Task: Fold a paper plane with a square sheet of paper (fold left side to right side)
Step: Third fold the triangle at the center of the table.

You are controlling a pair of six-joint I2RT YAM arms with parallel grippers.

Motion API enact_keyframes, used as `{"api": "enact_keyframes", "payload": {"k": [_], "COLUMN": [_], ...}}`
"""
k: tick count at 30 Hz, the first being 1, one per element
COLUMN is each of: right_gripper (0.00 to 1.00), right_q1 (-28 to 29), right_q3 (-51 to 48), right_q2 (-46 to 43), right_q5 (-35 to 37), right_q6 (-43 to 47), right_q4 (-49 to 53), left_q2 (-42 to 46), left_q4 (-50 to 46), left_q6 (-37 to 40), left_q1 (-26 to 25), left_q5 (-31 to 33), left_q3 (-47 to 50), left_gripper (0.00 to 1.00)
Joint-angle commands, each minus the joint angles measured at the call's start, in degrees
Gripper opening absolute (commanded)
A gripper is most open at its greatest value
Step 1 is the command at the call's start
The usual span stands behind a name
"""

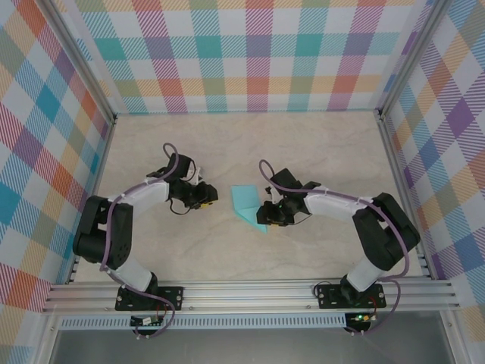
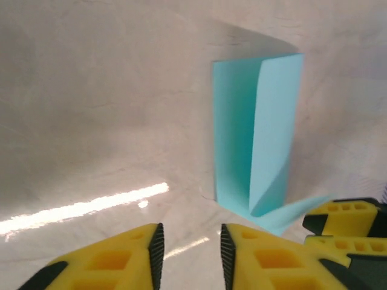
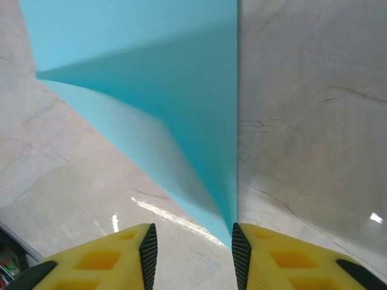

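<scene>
The square sheet of paper lies folded as a narrow turquoise paper plane (image 1: 245,202) on the table between the two arms, with its sharp tip toward the near right. In the left wrist view the paper plane (image 2: 257,133) has a centre crease and one flap lifting at its near end. My left gripper (image 1: 211,202) (image 2: 191,244) stands open just left of the paper, with bare table between its fingers. My right gripper (image 1: 262,215) (image 3: 190,244) is open at the tip. The paper plane (image 3: 181,103) narrows to a point beside the right finger (image 3: 242,248), untouched by the pads.
The pale marble-patterned tabletop (image 1: 303,152) is walled by checked panels on three sides. An aluminium rail (image 1: 250,292) runs along the near edge at the arm bases. The right gripper's yellow fingers (image 2: 344,220) show at the right edge of the left wrist view, close to the paper's tip.
</scene>
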State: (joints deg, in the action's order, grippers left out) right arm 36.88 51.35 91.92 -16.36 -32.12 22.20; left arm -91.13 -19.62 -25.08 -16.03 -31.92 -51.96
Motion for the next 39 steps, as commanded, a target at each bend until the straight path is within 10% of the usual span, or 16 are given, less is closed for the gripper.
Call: {"api": "enact_keyframes", "payload": {"k": [1, 22, 39], "right_gripper": [0.44, 0.48, 0.50], "right_q1": [-1.17, -1.90, -1.90], "right_q3": [2.69, 9.91, 9.84], "right_q2": [-1.28, 8.31, 6.57], "right_q5": [1.90, 7.78, 10.18], "right_q6": [4.11, 8.53, 9.00], "right_q4": [3.04, 5.47, 6.29], "left_q2": [2.16, -10.11, -12.36], "left_q4": [3.22, 13.89, 13.49], "left_q6": [-4.95, -12.32, -12.66], "left_q1": [-0.45, -11.00, -12.97], "left_q5": [-4.21, -4.29, -3.33], "left_q3": [3.12, -2.06, -5.08], "left_gripper": [0.40, 0.51, 0.27]}}
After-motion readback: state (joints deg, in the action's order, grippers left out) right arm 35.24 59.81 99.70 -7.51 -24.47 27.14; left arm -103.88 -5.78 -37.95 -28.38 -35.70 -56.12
